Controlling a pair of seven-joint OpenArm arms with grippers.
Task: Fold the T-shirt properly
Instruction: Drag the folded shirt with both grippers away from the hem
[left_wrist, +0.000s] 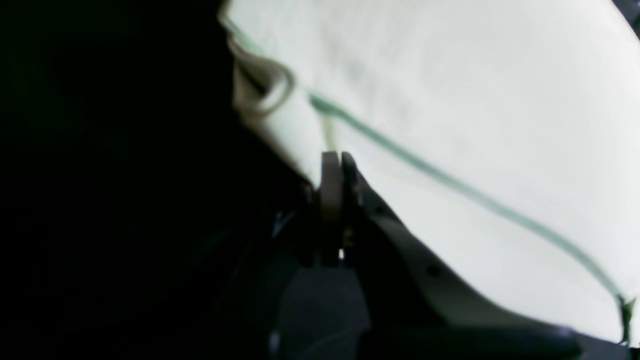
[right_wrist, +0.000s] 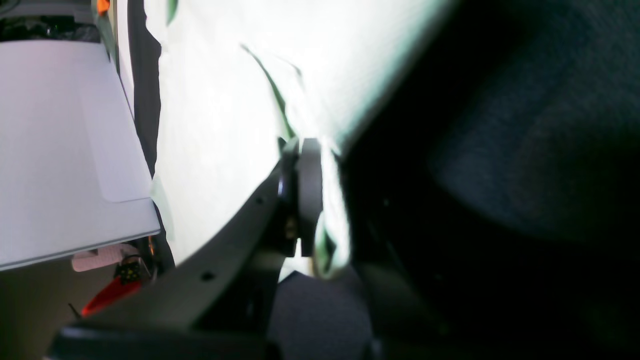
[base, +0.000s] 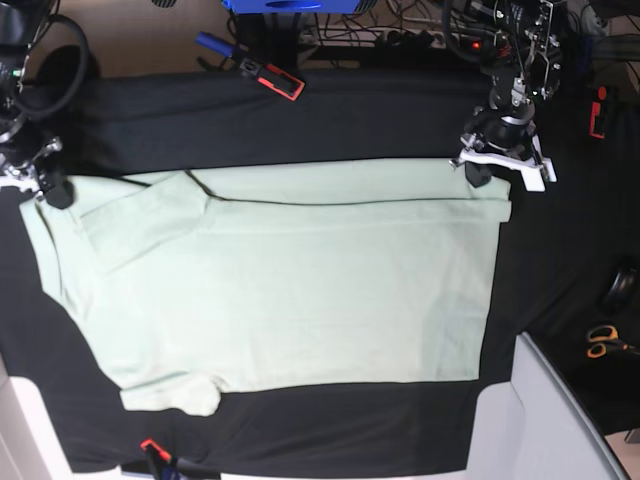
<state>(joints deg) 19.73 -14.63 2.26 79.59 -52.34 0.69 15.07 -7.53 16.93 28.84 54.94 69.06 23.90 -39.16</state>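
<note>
Pinched at both far corners, T-shirt (base: 290, 290) lies between shut jaws.

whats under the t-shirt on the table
The T-shirt lies spread on a black cloth that shows on every side of it. Whatever else might lie beneath the fabric is covered and cannot be seen.

T-shirt (base: 290, 290): pale mint-green, short-sleeved, plain. Lies spread flat across the black-covered table, its long axis running left to right in the base view. The far long edge is turned over onto the body in a narrow strip, forming a straight crease. One sleeve lies angled at the far left; the other projects at the near left edge. Fabric mostly smooth, with slight wrinkles. Both far corners are lifted slightly.
</note>
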